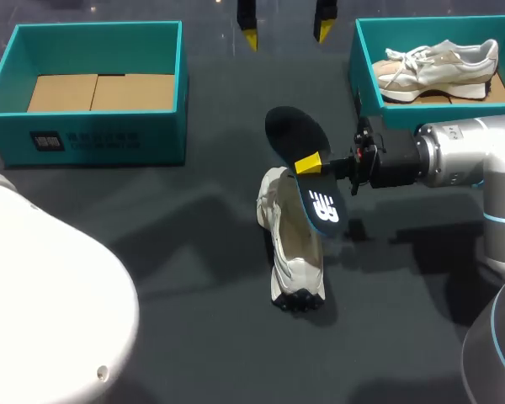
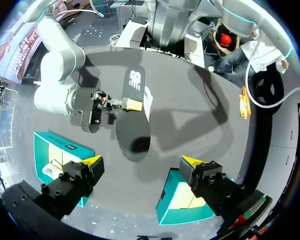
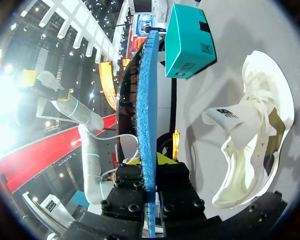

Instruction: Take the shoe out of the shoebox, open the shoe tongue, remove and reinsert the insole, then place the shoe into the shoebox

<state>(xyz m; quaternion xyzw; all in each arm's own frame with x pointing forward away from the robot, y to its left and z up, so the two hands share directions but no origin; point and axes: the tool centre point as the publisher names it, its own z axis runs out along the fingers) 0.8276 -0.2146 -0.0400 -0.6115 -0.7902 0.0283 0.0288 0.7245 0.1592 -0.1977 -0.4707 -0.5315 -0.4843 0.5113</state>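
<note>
A white shoe (image 1: 293, 252) stands upright on the dark table, tongue pulled out, also in the right wrist view (image 3: 255, 140). My right gripper (image 1: 320, 164) is shut on the black insole (image 1: 307, 160) and holds it flat just above the shoe. In the right wrist view the insole (image 3: 146, 115) runs on between the fingers as a blue edge. My left gripper (image 1: 287, 34) hangs open and empty over the table's far edge. From there it looks down on the insole (image 2: 132, 120). A second shoe (image 1: 438, 63) rests in the right teal shoebox (image 1: 358, 71).
A teal shoebox (image 1: 97, 135) with only cardboard inside stands at the back left, also in the right wrist view (image 3: 190, 42). In the left wrist view both boxes (image 2: 62, 145) (image 2: 167, 200) sit beside my open fingers.
</note>
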